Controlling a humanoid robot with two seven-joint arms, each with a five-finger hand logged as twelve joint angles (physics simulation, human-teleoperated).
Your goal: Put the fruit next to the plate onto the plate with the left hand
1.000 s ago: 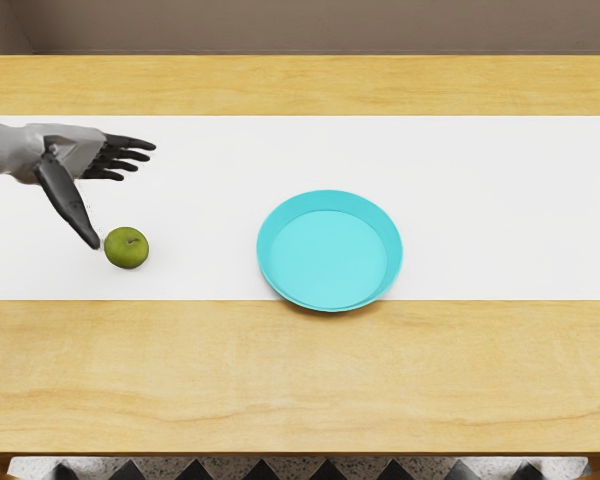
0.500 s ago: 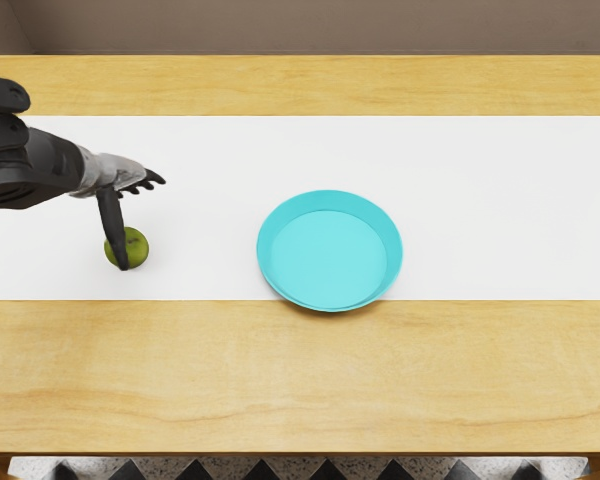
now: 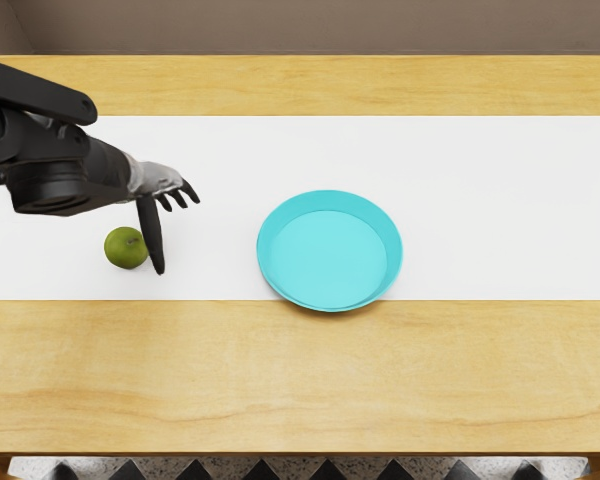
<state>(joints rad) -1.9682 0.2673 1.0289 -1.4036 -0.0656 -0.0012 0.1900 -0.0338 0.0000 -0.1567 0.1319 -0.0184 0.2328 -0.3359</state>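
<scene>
The small round green apple (image 3: pixel 126 247) lies ungrasped at mid-left of the frame, just left of and below the robot's dark left hand (image 3: pixel 160 194) — fingers splayed wide, holding nothing — with the round turquoise plate (image 3: pixel 329 255) well apart to its right.

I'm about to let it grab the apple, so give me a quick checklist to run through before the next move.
1. Apple resting on the white cloth, left of the plate and apart from it: ok.
2. Plate lying flat on the cloth, ready to receive: ok.
3. Left hand open and holding nothing: ok.
4. Hand wrapped around the apple: not ok. One long finger hangs down just right of the apple, and the others point toward the plate.
5. That finger touching the apple: cannot tell.
6. Right arm out of the way: ok, it is not in view.
</scene>
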